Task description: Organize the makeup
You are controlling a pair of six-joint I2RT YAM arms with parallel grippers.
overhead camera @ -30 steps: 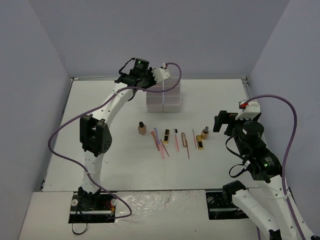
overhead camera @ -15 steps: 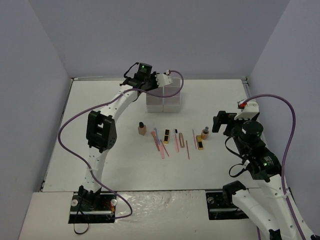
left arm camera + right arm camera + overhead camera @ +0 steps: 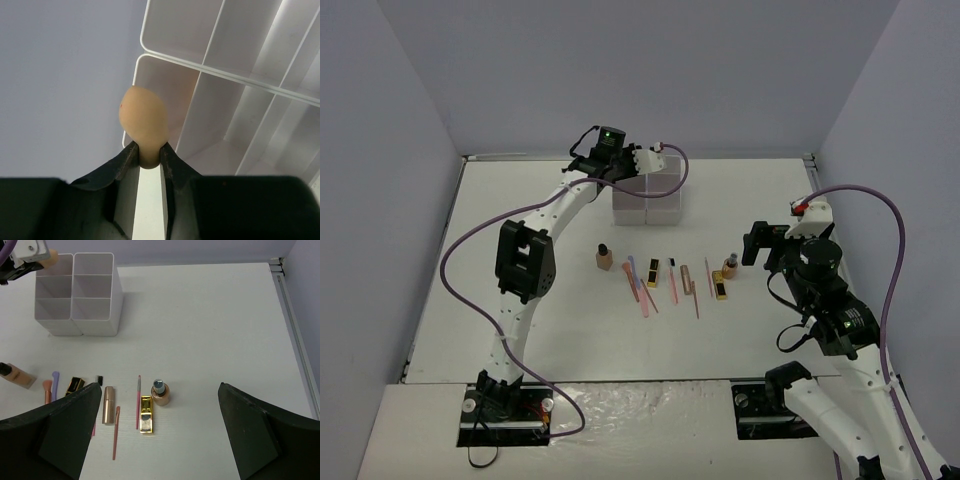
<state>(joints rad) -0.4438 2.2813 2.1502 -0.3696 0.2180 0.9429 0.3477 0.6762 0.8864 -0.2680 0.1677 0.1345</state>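
Left gripper [image 3: 149, 150], clamped on your peach egg-shaped sponge [image 3: 143, 122], holds it at the rim of the far-left corner cell of the white compartment box [image 3: 648, 200]. Nearer you than the box, a tan bottle [image 3: 604, 257], sticks [image 3: 138, 401] and black-and-gold tubes [image 3: 145, 421] are in a row on the table [image 3: 520, 220]. Just right of that row, your right gripper [image 3: 758, 244] hovers with its fingers spread wide, holding nothing.

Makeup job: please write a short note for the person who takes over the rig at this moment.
Left gripper: shut on a sponge, held at the far-left corner cell of the box.
Right gripper: open, empty, above the table.
On the table, in a row: two upright bottles, gold tubes, tan tube, sticks.
Done: no item shows inside the box.
Left: drop the sponge, then sort the row.
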